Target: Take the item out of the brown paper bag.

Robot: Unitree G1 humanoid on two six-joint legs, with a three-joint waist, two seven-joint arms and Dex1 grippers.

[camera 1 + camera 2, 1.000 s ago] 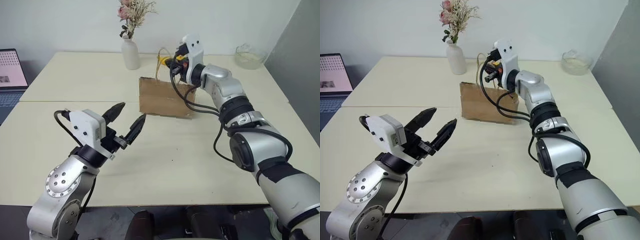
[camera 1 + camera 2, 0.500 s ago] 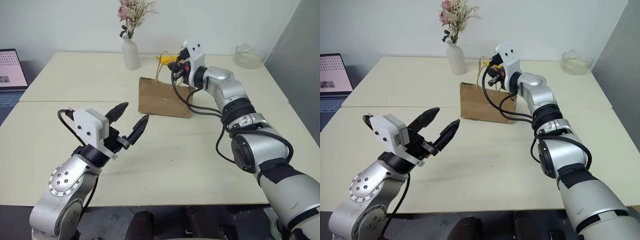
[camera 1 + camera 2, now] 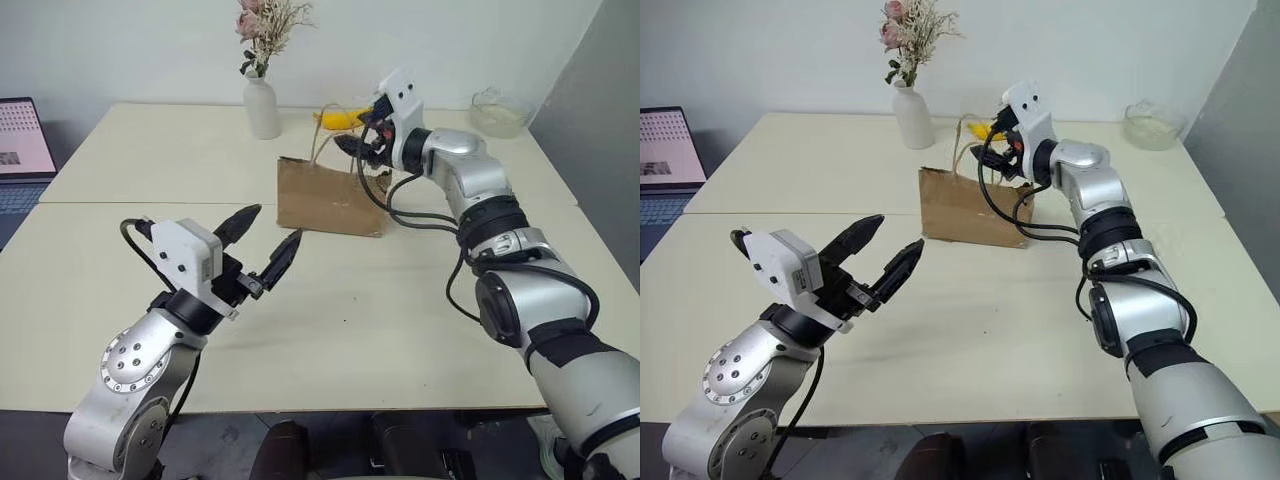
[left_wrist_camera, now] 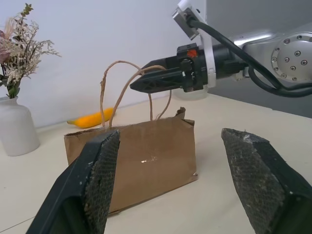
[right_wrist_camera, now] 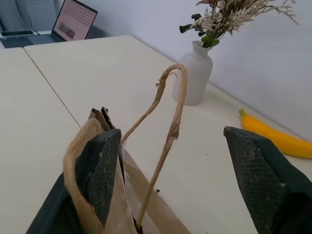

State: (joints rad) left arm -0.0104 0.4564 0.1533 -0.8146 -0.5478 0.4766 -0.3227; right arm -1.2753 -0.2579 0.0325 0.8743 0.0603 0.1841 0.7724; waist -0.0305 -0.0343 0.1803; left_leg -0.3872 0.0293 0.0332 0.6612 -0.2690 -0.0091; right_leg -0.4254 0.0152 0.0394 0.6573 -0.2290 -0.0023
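Your right tool [image 3: 992, 157] hovers at the mouth of the creased brown kraft paper bag [image 3: 330, 195], its two black fingers spread apart and gripping nothing, with one tan twine loop handle [image 5: 168, 126] standing between them in the right wrist view. That is your main risk: close now and you would likely pinch the handle or the bag's lip, and any pull could drag or topple the light bag on the pale desk [image 3: 420, 300]. The small yellow-orange item is the banana, in plain view on the desk behind the bag, not inside it. Your left tool [image 3: 262, 240] hangs well short of the bag, its fingers apart and empty, so nothing steadies the bag. The left wrist view shows the bag's flat side and the right tool's fingers above its rim; the right wrist view instead shows the bag's top edge, and beyond it the white ceramic vase [image 5: 199, 73] and the long yellow banana [image 5: 275, 139] lying on the desk.
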